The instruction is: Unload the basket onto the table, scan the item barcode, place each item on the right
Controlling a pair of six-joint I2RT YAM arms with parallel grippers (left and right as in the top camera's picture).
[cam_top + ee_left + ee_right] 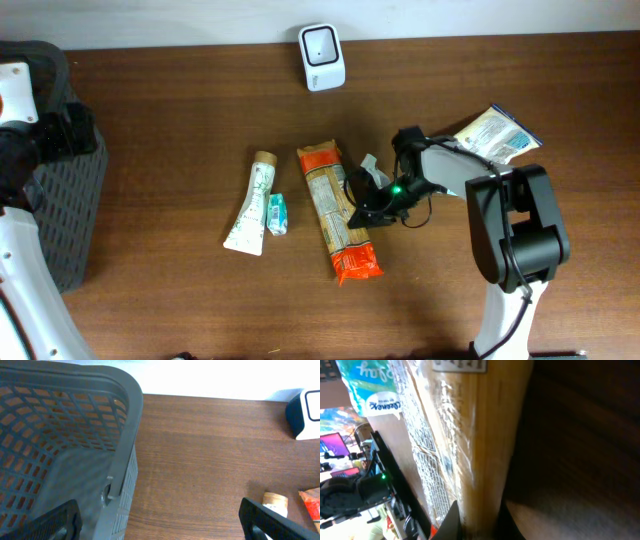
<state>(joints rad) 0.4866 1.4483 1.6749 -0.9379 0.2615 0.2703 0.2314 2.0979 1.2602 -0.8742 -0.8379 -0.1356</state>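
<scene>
My right gripper [360,214] is clamped on the edge of the pasta packet [330,190], which lies flat mid-table. Lifting it and showing its barcode to the scanner [322,44] is all left to do

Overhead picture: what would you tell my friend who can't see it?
The right robot hand pinches a long orange-ended plastic spaghetti packet lying on a brown wooden table. A white squeeze tube lies left of it, a white box-shaped scanner stands at the far edge.
</scene>
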